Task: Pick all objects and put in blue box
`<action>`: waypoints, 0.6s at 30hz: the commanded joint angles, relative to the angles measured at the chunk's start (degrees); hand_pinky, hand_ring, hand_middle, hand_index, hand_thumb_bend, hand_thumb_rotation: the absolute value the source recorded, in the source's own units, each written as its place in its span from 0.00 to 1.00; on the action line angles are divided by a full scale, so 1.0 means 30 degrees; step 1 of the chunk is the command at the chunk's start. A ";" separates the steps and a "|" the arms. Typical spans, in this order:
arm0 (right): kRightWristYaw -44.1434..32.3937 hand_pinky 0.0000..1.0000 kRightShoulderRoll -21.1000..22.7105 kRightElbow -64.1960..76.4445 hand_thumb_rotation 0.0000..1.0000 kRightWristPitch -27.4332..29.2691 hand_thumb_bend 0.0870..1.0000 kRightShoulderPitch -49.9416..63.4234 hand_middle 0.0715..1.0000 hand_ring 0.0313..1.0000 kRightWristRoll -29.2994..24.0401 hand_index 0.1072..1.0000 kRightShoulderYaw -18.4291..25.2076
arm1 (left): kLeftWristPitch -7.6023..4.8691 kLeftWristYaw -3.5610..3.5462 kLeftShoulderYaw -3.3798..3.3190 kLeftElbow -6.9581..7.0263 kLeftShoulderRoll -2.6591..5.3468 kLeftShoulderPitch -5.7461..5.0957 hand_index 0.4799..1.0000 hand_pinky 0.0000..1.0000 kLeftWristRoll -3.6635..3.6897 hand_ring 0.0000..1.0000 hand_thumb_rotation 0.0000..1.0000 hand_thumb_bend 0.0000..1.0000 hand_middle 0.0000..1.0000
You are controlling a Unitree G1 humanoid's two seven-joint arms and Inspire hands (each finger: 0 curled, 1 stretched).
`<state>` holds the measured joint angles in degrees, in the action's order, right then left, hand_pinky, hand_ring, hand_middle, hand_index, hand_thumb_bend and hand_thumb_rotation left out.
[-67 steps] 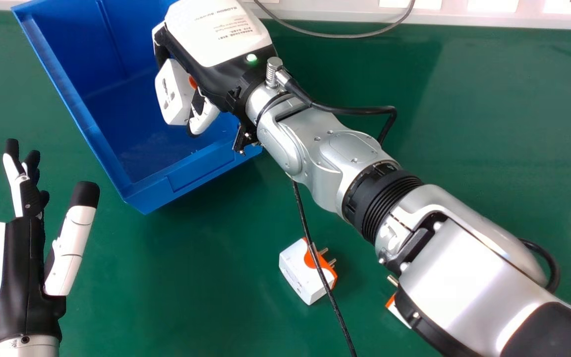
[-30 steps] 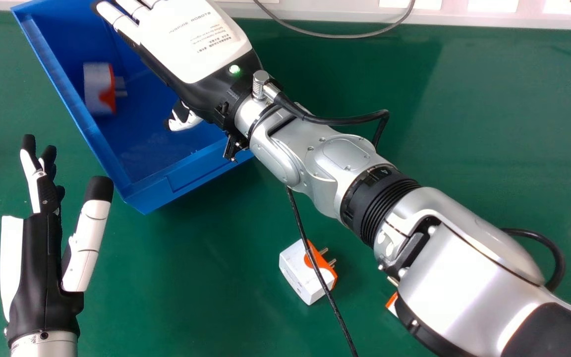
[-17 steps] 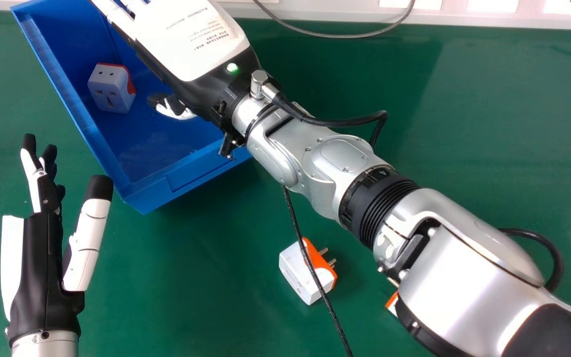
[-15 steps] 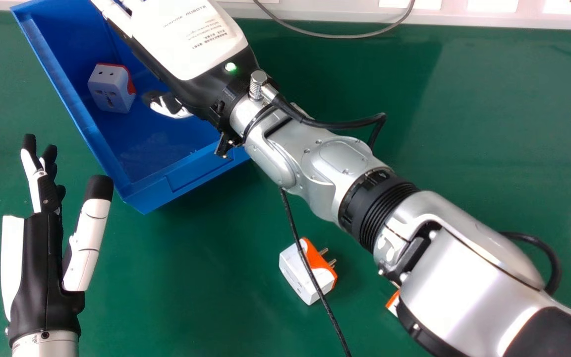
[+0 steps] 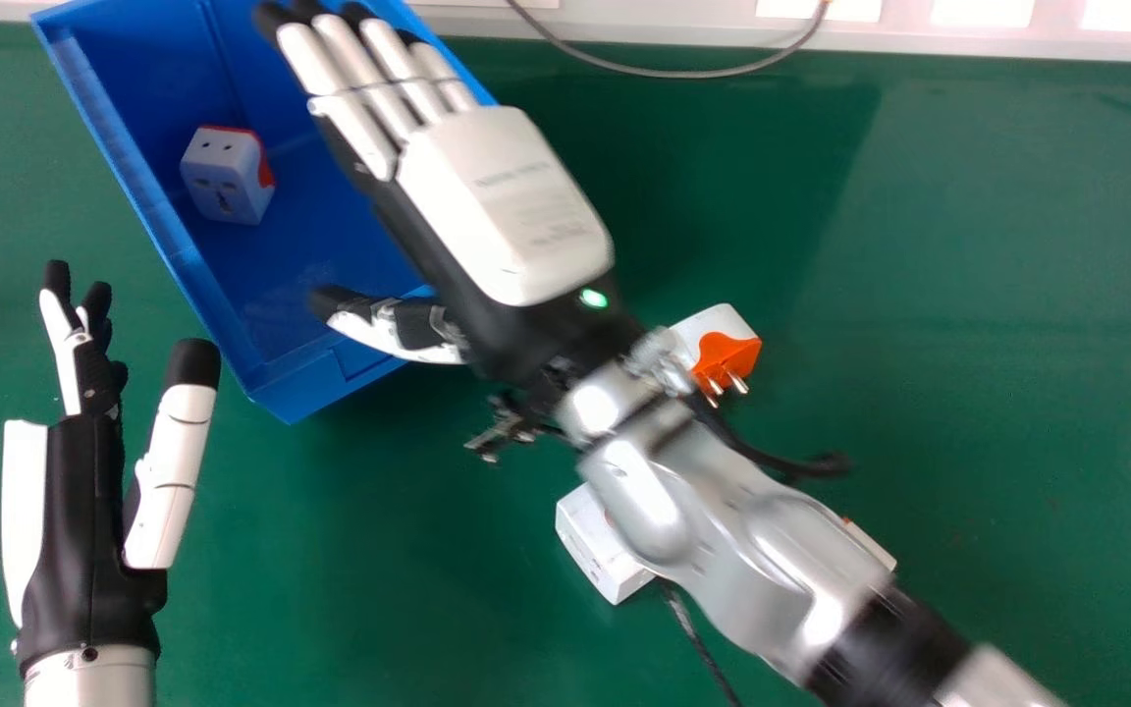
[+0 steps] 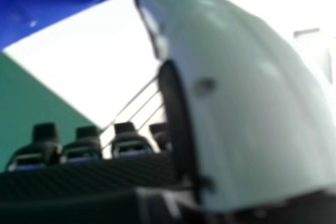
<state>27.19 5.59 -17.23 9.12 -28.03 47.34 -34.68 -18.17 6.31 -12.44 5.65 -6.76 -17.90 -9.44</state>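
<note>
In the head view my right hand is open and empty, its straight fingers over the blue box and its thumb over the near rim. One white and red adapter lies inside the box. An orange and white adapter sits on the table beside my right wrist. Another white adapter is partly hidden under my right forearm, and a further white one shows at the forearm's far side. My left hand is open at the left. In the right hand view my right hand shows its thumb near the box.
A black cable hangs below my right forearm. A grey cable curves along the far edge of the green table, by a pale ledge.
The adapter left my right hand and came to rest in the box. My right hand opened and drew back toward the near right, uncovering another adapter. My left hand shifted slightly right.
</note>
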 commanded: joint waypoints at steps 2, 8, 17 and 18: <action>-0.0683 0.85 0.1604 0.4414 0.27 -0.0606 0.40 0.2471 1.00 0.99 -0.0154 1.00 0.2041 | -0.0365 0.0186 -0.0194 -0.0203 -0.0303 0.0303 1.00 0.97 -0.0033 1.00 0.97 0.68 1.00; -0.1199 0.82 0.3257 0.7327 0.28 -0.0778 0.41 0.6321 1.00 0.97 -0.0275 1.00 0.4074 | -0.0399 0.0295 -0.0226 -0.0430 -0.0389 0.0480 1.00 0.97 -0.0066 1.00 0.97 0.68 1.00; -0.1279 0.83 0.4593 0.9804 0.26 -0.1426 0.41 1.1867 1.00 0.97 0.0066 1.00 0.7239 | -0.0204 0.0395 -0.0311 -0.0303 -0.0444 0.0525 1.00 0.97 -0.0069 1.00 0.97 0.69 1.00; -0.1186 0.84 0.4583 0.9705 0.26 -0.1586 0.41 1.2296 1.00 0.97 0.0219 1.00 0.7390 | -0.0185 0.0384 -0.0330 -0.0340 -0.0474 0.0557 1.00 0.97 -0.0047 1.00 0.97 0.69 1.00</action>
<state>22.42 18.98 10.54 4.91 6.97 47.54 -13.71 -18.26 7.19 -13.02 3.70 -7.56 -16.43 -9.50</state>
